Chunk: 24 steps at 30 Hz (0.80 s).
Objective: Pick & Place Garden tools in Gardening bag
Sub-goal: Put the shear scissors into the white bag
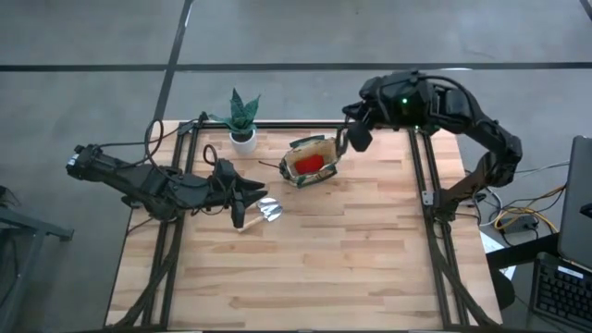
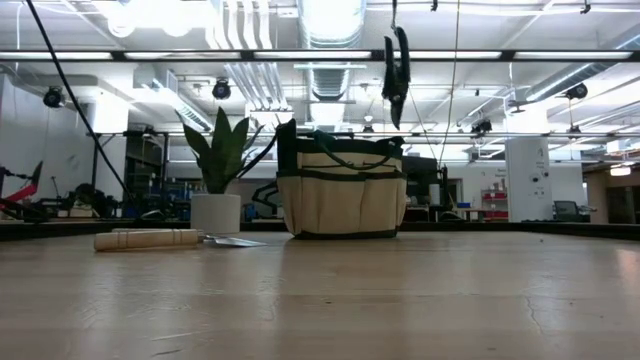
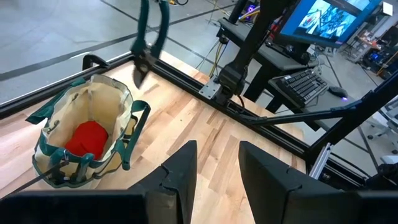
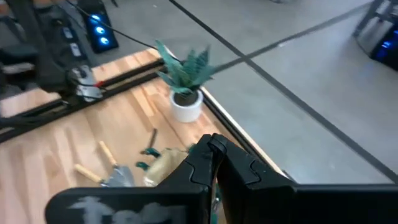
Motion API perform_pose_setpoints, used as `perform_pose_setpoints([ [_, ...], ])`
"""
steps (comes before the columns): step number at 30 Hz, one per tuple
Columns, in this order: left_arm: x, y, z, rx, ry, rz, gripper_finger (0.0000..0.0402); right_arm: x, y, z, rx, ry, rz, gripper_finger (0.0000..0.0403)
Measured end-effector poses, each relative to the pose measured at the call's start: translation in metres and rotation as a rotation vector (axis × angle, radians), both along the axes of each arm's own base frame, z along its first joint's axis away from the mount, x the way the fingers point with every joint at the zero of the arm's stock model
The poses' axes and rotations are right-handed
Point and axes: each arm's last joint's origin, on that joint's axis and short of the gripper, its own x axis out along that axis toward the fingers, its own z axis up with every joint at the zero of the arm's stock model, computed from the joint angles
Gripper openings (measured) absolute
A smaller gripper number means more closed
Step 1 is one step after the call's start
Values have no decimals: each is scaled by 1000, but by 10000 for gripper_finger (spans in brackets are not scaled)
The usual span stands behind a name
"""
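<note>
1. Table: gardening bag stood upright near 12 o'clock, mouth open to take drops; red soft item already inside.
2. Right gripper hung at the bag's 3 o'clock, clamped on pruning shears dangling point-down, likely staged for release.
3. Left gripper hovered over trowels at bag's 8 o'clock; fingers parted, empty.

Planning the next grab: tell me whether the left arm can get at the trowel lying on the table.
Probably yes. The left gripper, fingers open, hovers high above the trowel, which lies in the open on the table with nothing over it.
</note>
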Motion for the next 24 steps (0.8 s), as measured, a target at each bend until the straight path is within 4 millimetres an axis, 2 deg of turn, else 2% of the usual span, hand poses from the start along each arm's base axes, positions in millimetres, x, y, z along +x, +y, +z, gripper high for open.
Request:
perform_pose_setpoints([
  [14, 0, 0, 0, -3, -2, -1, 122, -17, -38, -4, -67, 113, -97, 8],
  [24, 0, 0, 0, -10, -3, 1, 122, -20, -50, -11, -74, 164, -115, 8],
])
